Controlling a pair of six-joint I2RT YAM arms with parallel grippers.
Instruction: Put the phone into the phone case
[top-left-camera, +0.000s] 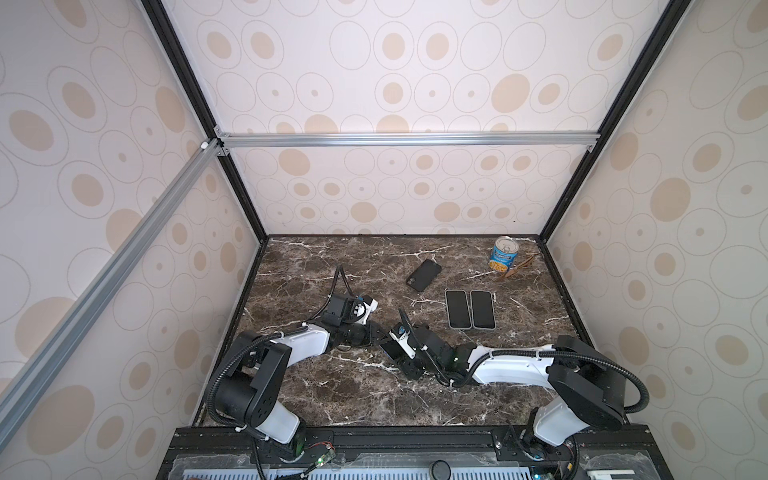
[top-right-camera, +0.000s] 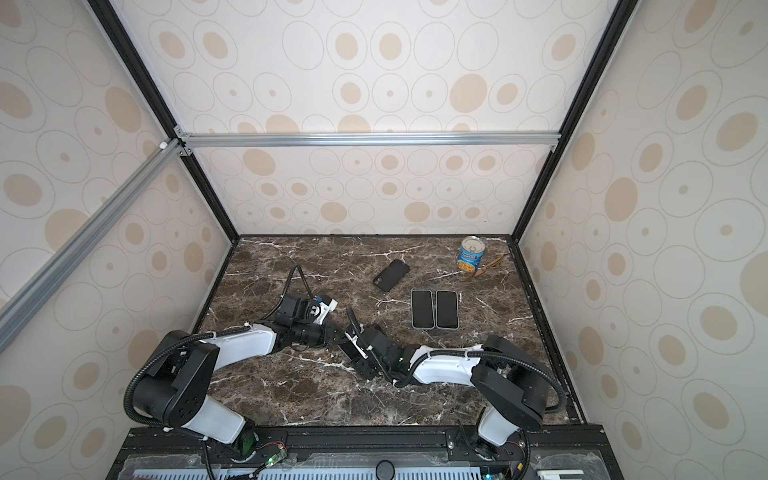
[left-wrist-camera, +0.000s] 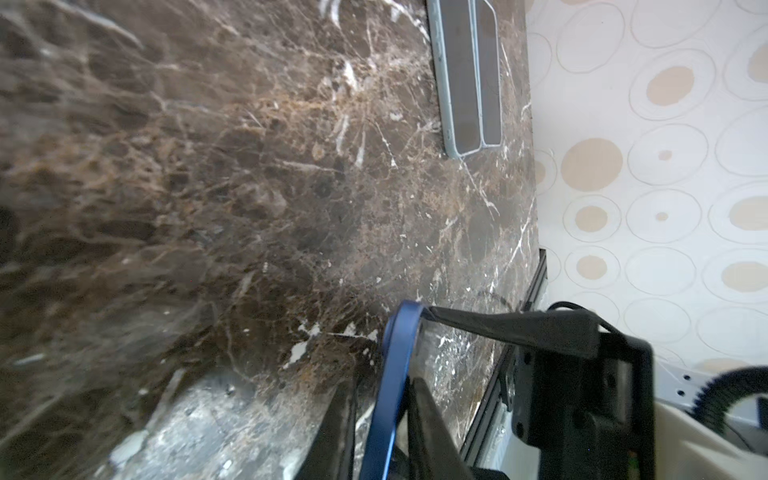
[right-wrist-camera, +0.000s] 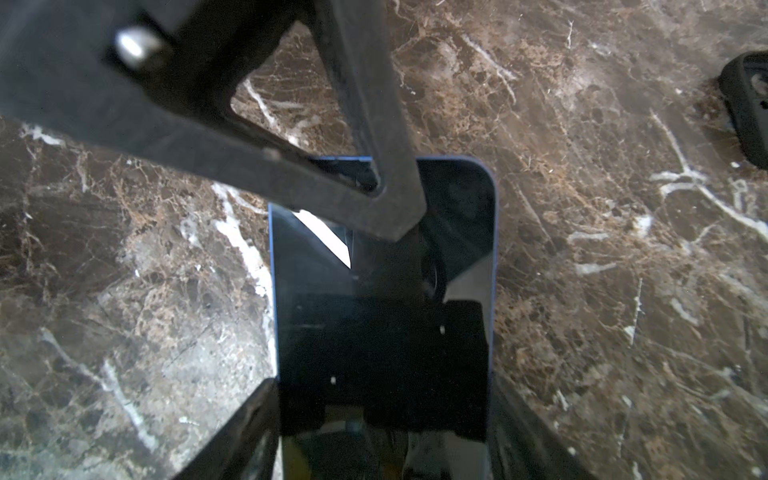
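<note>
The blue phone (right-wrist-camera: 382, 311) is off the marble-look tabletop (top-left-camera: 332, 395), near the front middle, caught between both arms. The right gripper (right-wrist-camera: 384, 386) clamps it across its width, a finger on each long side. The left gripper (left-wrist-camera: 384, 374) pinches one end through its thickness, one finger on the glass and one behind.

We think the double hold is the main hazard. If the arms move out of step, the phone could twist or slide, since the dark glass looks slick. If the right gripper lets go too soon, the end pinch alone might let the phone pivot and drop onto the hard top.

The black phone case (top-left-camera: 423, 275) lies well apart, toward the back, at a slant. We cannot tell whether its open side faces up. If it does not, the phone cannot seat. A light case could also skate away under pressure.

Two phones in pale cases (top-left-camera: 470, 314) lie side by side between the grippers and the back right corner, where a swing could clip them.

The phone's screen shows no logo. The tin can (top-left-camera: 504, 254) has a blue label picturing yellow kernels, but its lettering is too small to read.
</note>
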